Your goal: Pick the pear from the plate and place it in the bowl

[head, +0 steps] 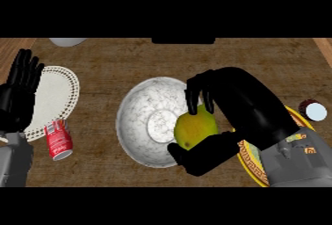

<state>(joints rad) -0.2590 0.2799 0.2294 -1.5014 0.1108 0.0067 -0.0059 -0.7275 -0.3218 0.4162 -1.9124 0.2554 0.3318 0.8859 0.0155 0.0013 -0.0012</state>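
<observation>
A yellow-green pear (194,127) hangs over the right side of the white marbled bowl (139,115), inside its rim. My right hand (241,103) is shut on it, fingers curled over its top and thumb under it. The plate (251,165) with a yellow patterned rim lies at the lower right, mostly hidden under my right forearm. My left hand (19,90) rests open at the left edge, fingers up.
A white lace-edged plate (57,94) lies at the left, partly behind my left hand. A red can (58,139) lies on its side just below it. A small dark round object (314,110) sits at the right edge. A pale item (67,41) shows at the far edge.
</observation>
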